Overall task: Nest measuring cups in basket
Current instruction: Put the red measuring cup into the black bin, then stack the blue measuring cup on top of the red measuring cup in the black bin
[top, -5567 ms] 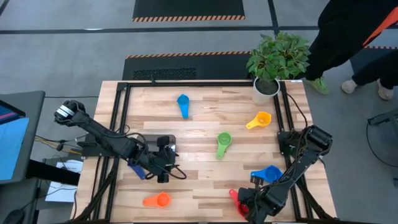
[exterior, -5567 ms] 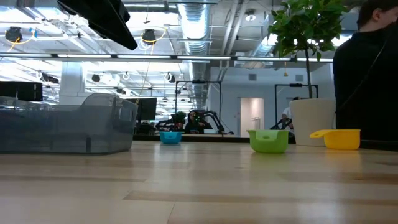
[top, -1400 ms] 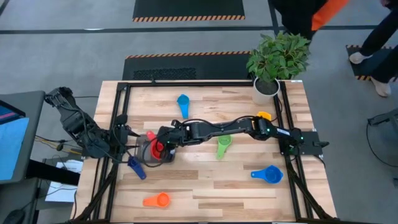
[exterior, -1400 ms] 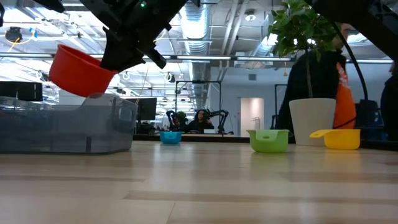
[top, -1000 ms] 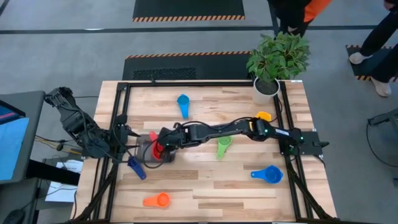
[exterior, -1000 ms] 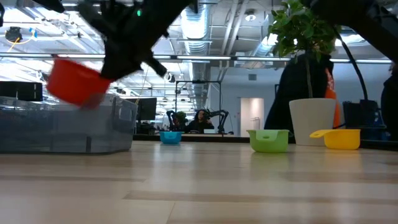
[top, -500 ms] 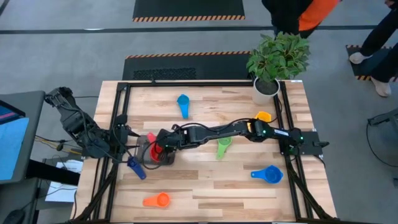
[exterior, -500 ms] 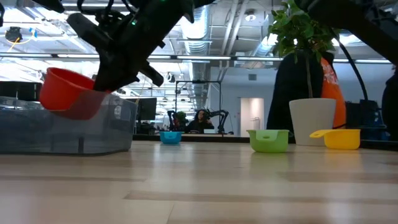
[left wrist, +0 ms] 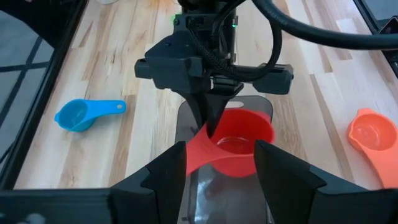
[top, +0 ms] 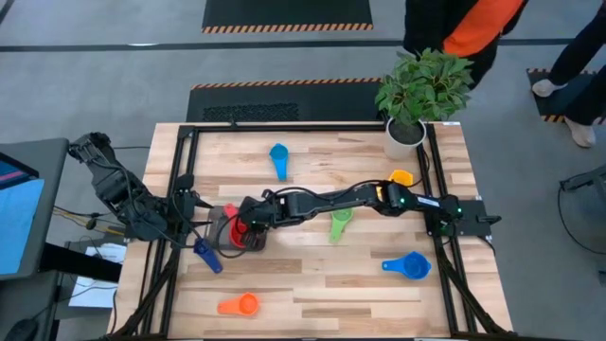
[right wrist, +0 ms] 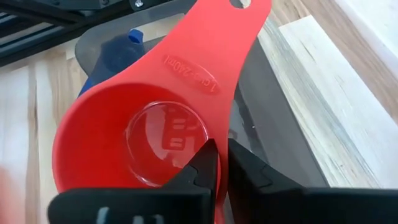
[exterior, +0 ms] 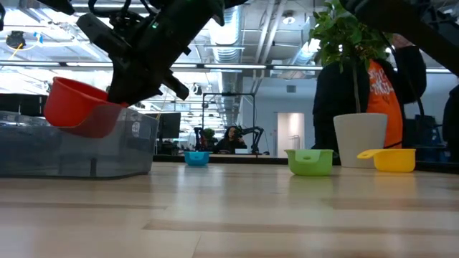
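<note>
Surface: you have a light wooden table (top: 312, 275) inside a black frame, with a potted plant (top: 421, 90) at its far right corner and a person (exterior: 362, 79) standing behind it.
Red cup: you see the red cup (exterior: 75, 107) tilted, its bowl dipping past the rim of the basket (exterior: 86, 147) at the table's left side; its handle points toward the left arm.
Right gripper: your right gripper (left wrist: 208, 121) reaches across the table and pinches the red cup's wall, fingers (right wrist: 202, 165) nearly closed on the rim, one inside the bowl and one outside.
Left gripper: your left gripper (left wrist: 221, 165) waits above the table's left side, near the basket, fingers spread apart and holding nothing.
Dark blue cup: lies just beside the basket, at the left edge (top: 205, 256).
Other cups: light blue (top: 278, 157) toward the far side, green (top: 340, 218) near the middle, yellow (top: 399, 177) to the right under the right arm, blue (top: 407, 265) near right, orange (top: 239, 305) at the near edge; all well apart from the basket.
</note>
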